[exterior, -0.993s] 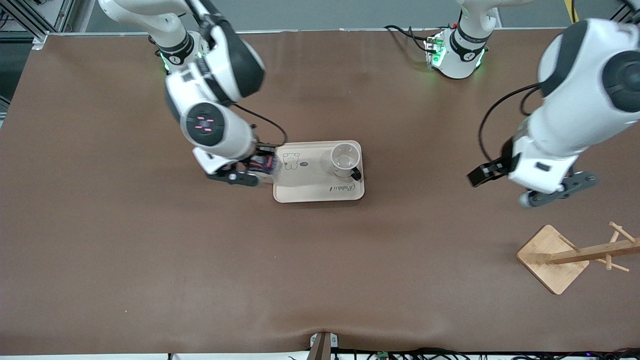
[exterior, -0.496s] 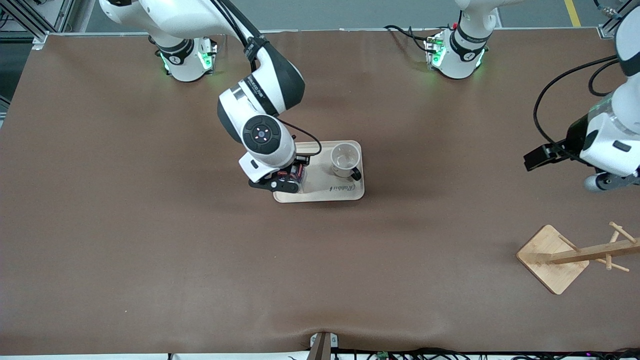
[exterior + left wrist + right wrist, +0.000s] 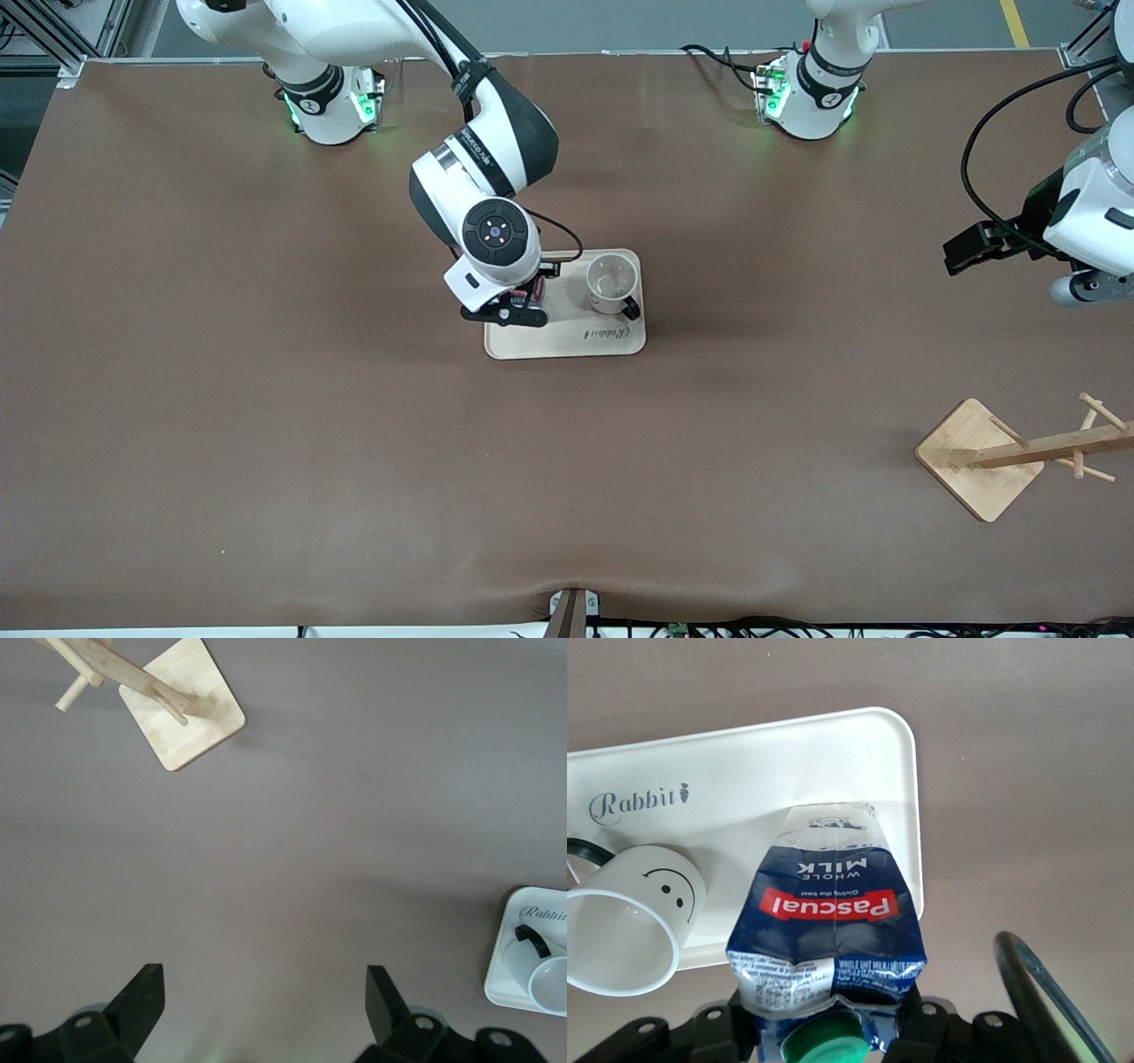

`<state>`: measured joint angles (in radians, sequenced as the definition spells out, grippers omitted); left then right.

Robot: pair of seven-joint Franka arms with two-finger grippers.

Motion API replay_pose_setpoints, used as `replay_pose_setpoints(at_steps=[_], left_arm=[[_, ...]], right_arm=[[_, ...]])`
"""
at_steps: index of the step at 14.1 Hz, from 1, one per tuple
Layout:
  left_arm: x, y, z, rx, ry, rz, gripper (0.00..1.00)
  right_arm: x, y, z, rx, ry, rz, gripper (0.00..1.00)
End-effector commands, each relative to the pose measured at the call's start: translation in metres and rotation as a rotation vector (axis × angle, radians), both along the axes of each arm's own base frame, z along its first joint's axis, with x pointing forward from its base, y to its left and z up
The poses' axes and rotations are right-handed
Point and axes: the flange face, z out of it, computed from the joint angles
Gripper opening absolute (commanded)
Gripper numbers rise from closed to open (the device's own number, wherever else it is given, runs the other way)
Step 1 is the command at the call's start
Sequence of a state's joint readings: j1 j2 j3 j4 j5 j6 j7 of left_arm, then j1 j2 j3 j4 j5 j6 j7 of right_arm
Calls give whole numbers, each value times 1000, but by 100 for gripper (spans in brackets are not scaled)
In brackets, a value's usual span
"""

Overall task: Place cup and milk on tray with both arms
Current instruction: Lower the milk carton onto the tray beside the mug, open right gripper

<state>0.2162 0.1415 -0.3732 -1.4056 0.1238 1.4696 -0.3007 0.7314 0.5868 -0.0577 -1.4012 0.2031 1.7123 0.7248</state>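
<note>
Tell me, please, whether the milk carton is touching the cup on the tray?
Apart. The right wrist view shows a strip of bare tray between the milk, held in the right claw, and the cup.

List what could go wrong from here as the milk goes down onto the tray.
1. The right tool holds the milk near its cap, over the tray close to its rim; set down there, the carton may catch the rim and tip.
2. The cup stands beside the landing spot, so a drift that way might knock it.
3. The left tool is open over bare table near the wooden rack; little risk there.
</note>
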Motion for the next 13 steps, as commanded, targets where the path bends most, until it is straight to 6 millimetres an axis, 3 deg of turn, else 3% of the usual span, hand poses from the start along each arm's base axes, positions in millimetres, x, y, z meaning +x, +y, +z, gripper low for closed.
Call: replay_pose_setpoints(at_steps=[1,3,8,13], left_arm=[[-16,-5,0,26,-13,-28,100],[-18,-8,-3,28,-24,-57,100],[-20,-5,-1,31,-31,-99,100],[-23,-6,-3,33,-26,-118,100]], right_arm=[[-3,-1,-7,-12,12,9,45],[-2,-1,-7,-13,9,10,100],[-1,-4,-5,-17,17,-1,100],[11,-18,20,0,25,-37,100]])
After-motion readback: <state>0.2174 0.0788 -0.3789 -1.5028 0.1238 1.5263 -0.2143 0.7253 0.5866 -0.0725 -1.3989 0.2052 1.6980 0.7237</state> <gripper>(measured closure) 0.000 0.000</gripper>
